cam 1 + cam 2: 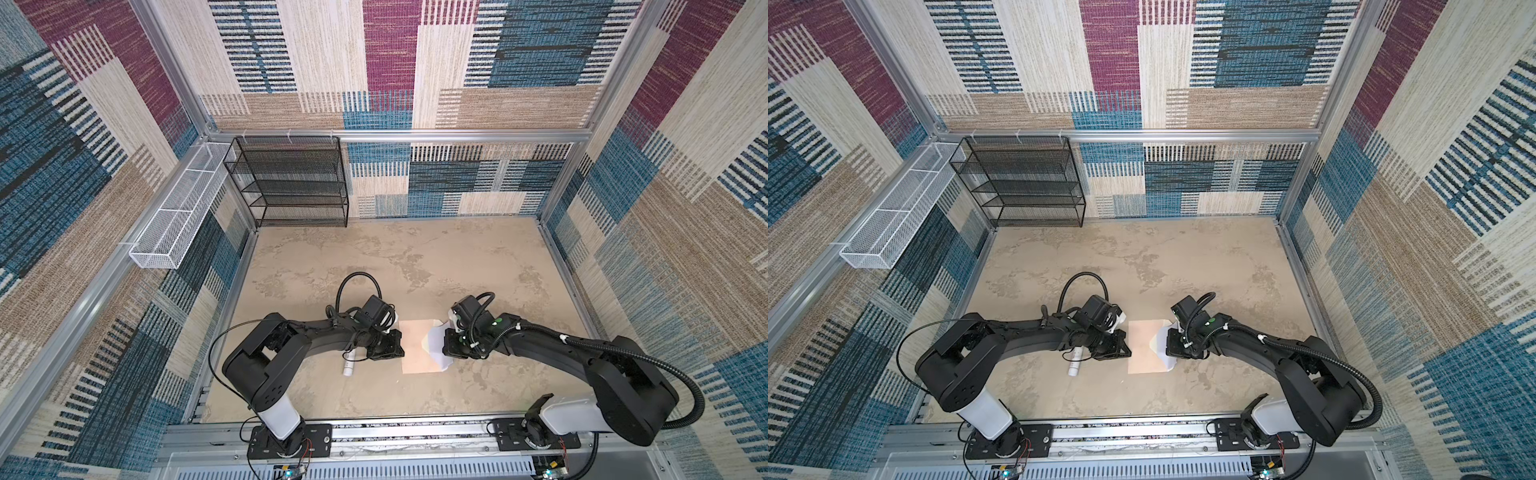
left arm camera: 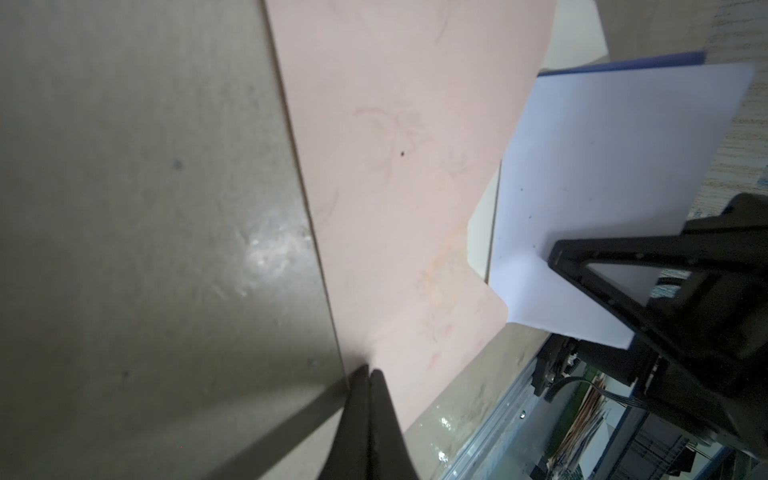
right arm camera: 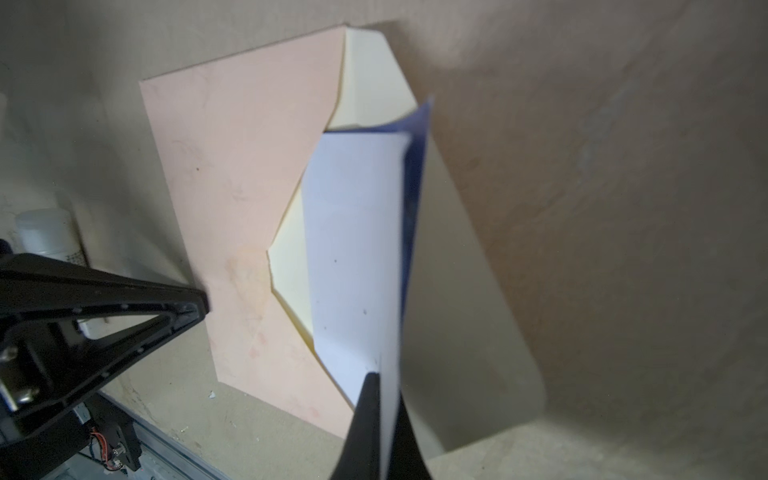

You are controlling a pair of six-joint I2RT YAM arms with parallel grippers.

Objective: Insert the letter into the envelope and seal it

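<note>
The peach-pink envelope (image 1: pixel 415 351) lies flat just below the middle of both top views, its cream flap open toward the right. The letter (image 3: pixel 353 249), white back showing and blue border curling, stands tilted over the envelope's mouth. The right gripper (image 3: pixel 380 382) is clamped on the letter's edge. The left gripper (image 2: pixel 369 374), jaws together, touches the envelope's left edge.

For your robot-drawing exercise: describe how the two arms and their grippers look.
The left arm and right arm are black with white base segments. A ribbed black hose loops along the right; a thinner black cable arcs over the left. The fingers are black, open triangular frames.
</note>
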